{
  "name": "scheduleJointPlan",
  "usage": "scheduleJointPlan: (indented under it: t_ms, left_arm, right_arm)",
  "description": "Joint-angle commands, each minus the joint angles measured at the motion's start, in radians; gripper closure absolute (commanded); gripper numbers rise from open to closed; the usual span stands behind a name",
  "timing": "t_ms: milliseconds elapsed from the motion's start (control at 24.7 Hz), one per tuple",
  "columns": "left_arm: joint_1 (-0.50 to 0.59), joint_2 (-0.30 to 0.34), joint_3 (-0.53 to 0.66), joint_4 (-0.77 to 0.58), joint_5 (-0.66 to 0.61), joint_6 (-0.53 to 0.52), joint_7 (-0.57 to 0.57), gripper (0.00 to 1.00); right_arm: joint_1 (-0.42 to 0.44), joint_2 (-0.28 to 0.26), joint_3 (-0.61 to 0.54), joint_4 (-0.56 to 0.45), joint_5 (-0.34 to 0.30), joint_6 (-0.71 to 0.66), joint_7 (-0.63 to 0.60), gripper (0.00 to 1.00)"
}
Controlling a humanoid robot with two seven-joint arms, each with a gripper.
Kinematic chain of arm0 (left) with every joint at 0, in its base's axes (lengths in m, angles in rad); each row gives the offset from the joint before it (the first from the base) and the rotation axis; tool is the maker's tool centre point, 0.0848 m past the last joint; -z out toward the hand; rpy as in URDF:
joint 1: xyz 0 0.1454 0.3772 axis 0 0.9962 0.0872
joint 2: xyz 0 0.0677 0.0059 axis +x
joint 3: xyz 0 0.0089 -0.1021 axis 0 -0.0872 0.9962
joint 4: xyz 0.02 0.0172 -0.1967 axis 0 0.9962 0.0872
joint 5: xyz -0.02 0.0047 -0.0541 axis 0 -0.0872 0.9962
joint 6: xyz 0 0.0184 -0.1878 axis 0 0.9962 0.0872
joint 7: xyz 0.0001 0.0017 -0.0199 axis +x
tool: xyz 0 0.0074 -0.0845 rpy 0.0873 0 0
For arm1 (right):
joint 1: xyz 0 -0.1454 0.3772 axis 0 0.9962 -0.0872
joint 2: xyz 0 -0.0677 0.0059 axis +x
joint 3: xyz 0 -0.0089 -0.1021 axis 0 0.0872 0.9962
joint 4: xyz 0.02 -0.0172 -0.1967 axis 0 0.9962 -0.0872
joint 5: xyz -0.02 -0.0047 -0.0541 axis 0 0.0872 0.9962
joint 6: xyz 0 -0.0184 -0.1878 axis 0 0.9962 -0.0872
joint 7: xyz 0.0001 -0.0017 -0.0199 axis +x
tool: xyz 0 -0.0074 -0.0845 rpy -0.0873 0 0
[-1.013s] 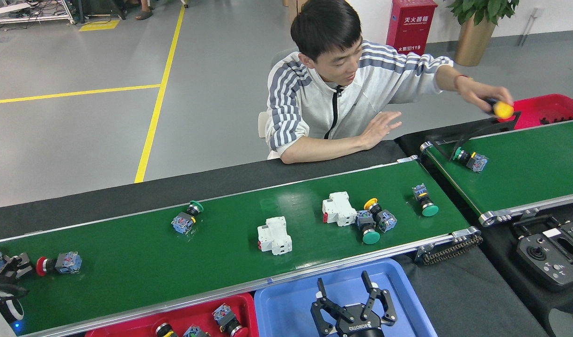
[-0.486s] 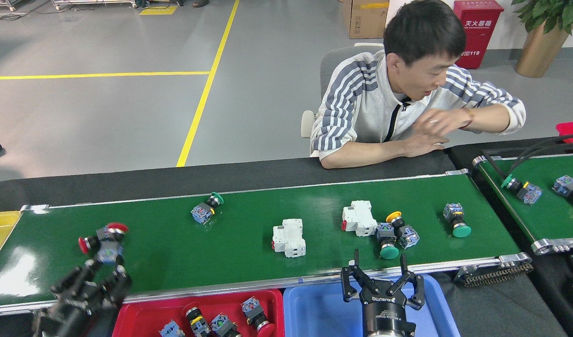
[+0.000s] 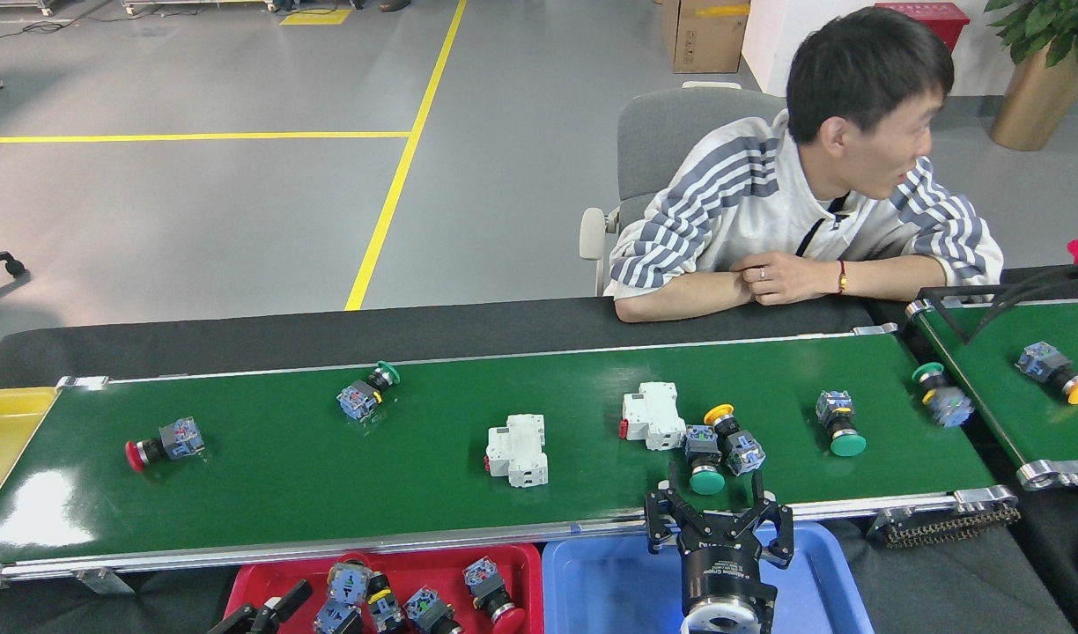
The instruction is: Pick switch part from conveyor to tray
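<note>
Here, my right gripper point(image 3: 718, 509) hangs with its dark fingers spread wide and empty, at the near rail of the conveyor point(image 3: 328, 493), above the blue tray point(image 3: 609, 590). Just beyond its fingertips, on the belt, lie a green-capped switch part point(image 3: 705, 458) and a yellow-capped switch part point(image 3: 733, 436), touching each other. A white breaker point(image 3: 653, 416) sits just beside them, another white breaker point(image 3: 517, 451) mid-belt. A red-capped switch part point(image 3: 162, 443) lies near the belt's left end. My left gripper point(image 3: 262, 615) shows only partly at the bottom edge beside the red tray point(image 3: 526, 563); I cannot tell its state. A person point(image 3: 812, 229) sits at the far side.
</note>
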Motion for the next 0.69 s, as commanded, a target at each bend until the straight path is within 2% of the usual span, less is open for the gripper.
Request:
scheduleJointPlan:
  t_ms: [0,81,203,405,527,567,648]
  left_arm:
    - [-0.005,-0.021,0.057,-0.013,0.003,0.001,0.01,0.0]
    - [-0.009,-0.058,0.17,-0.01,0.0,0.022,0.01,0.0]
    - [-0.023,-0.061,0.342,0.015,-0.002,0.09,0.01,0.0]
    - [-0.028,-0.05,0.356,0.027,-0.018,0.087,0.01,0.0]
    - [-0.098,-0.047,0.327,0.046,-0.077,0.087,0.01,0.0]
    - [-0.143,-0.046,0.315,0.076,-0.104,0.085,0.01,0.0]
    - [-0.213,-0.024,0.299,0.159,-0.138,0.073,0.01,0.0]
  right_arm:
    - [-0.032,0.006,-0.007,0.01,-0.002,0.002,0.003,0.0]
    - [-0.057,0.004,-0.03,0.032,-0.003,0.002,0.006,0.0]
    - [-0.089,0.003,-0.047,0.059,-0.003,-0.001,0.01,0.0]
    - [-0.101,0.004,-0.05,0.084,-0.003,-0.004,0.01,0.0]
    - [-0.129,0.016,-0.047,0.141,-0.003,-0.007,0.01,0.01]
    - [-0.147,0.032,-0.047,0.171,-0.002,-0.002,0.013,0.09]
    - [-0.169,0.033,-0.04,0.193,0.0,-0.008,0.024,0.45]
